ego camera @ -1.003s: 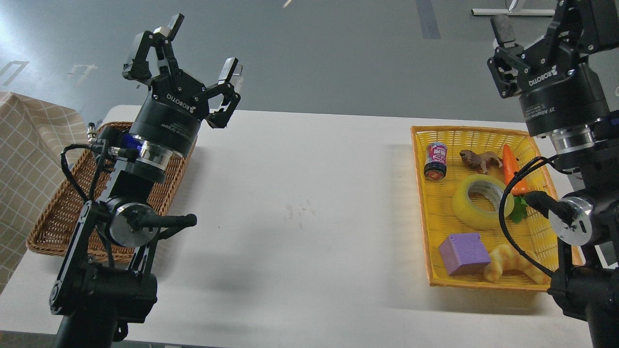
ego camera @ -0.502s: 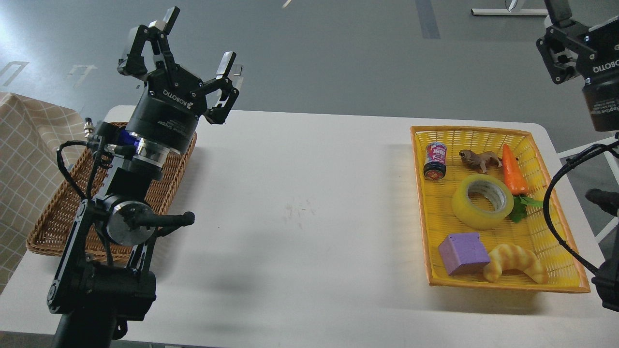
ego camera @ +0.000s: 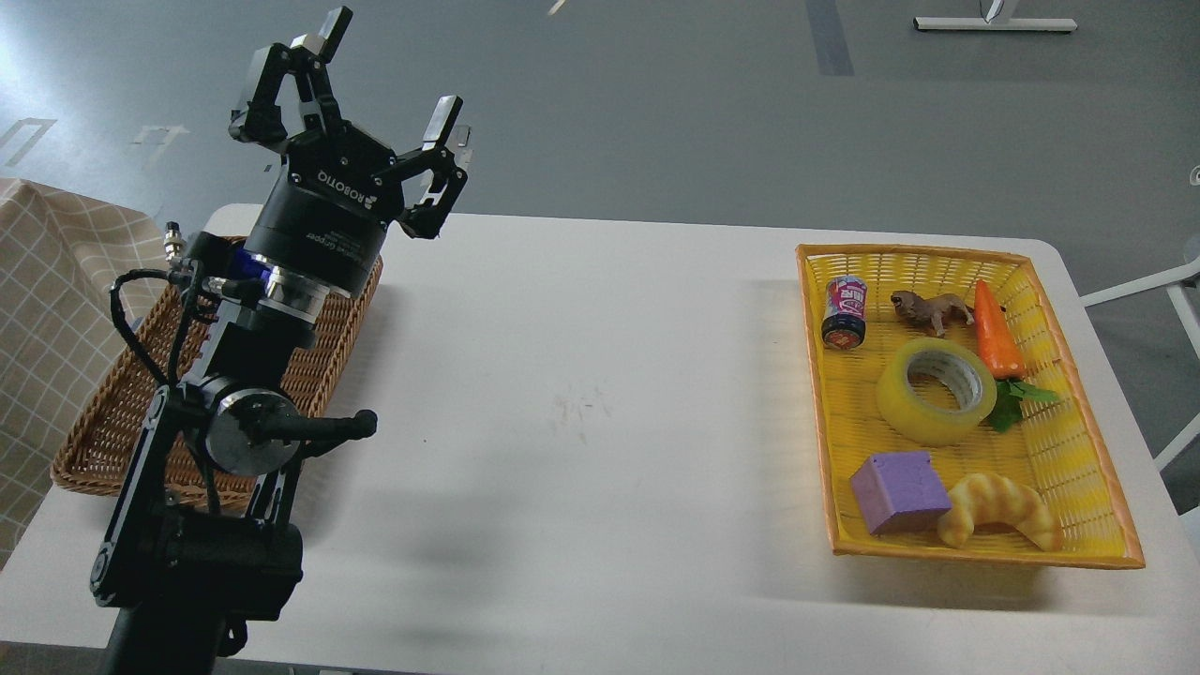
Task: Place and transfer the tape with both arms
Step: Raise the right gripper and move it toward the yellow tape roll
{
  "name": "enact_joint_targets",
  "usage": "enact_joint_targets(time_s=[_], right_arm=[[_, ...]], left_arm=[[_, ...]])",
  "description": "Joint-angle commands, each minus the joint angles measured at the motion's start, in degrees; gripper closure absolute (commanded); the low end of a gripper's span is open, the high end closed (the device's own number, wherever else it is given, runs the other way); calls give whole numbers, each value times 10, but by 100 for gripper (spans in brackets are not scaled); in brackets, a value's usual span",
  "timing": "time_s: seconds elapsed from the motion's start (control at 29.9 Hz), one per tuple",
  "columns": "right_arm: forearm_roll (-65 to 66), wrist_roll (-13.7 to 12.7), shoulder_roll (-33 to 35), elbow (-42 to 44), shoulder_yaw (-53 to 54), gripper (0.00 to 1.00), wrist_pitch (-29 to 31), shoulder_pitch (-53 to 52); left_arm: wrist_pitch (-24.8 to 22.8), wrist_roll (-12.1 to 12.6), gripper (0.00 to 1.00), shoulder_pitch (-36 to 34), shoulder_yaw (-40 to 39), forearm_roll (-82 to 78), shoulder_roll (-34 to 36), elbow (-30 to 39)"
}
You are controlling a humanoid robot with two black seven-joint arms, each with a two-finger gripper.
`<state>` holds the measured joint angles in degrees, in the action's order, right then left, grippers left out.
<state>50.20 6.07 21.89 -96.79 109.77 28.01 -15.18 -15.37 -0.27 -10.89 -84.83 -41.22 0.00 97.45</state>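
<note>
The tape (ego camera: 936,391), a wide translucent yellow roll with a pale core, lies flat in the middle of the yellow basket (ego camera: 1078,370) on the right side of the white table. My left gripper (ego camera: 386,80) is open and empty, raised above the far end of the brown wicker basket (ego camera: 112,412) on the left, far from the tape. My right arm and its gripper are out of view.
The yellow basket also holds a small can (ego camera: 845,312), a toy animal (ego camera: 930,309), a carrot (ego camera: 996,330), a purple cube (ego camera: 898,491) and a croissant (ego camera: 999,509). A checked cloth (ego camera: 47,309) lies at the left edge. White table (ego camera: 581,412) lies between the baskets.
My right arm has lifted up and to the right, away from above the yellow basket, and has left the view. The left arm has barely moved.
</note>
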Motion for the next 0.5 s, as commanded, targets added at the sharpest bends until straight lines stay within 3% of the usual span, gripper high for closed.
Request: enact_joint_targets(time_s=[0.0,0.23,0.37,0.47], right_arm=[[-23,4,3,6,5,0,0,-2],[97,-5,50,5,-6,0,0,9],[298,-31,114,5,-33,0,0,26],[385,-45,124,3,-55,0,0,29]], left_arm=[[0,0,2,3,-1,0,0,0],[1,0,2,5,-2,0,0,1],[3,0,2,8,-1,0,0,1],[4,1,2,10,-1,0,0,1]])
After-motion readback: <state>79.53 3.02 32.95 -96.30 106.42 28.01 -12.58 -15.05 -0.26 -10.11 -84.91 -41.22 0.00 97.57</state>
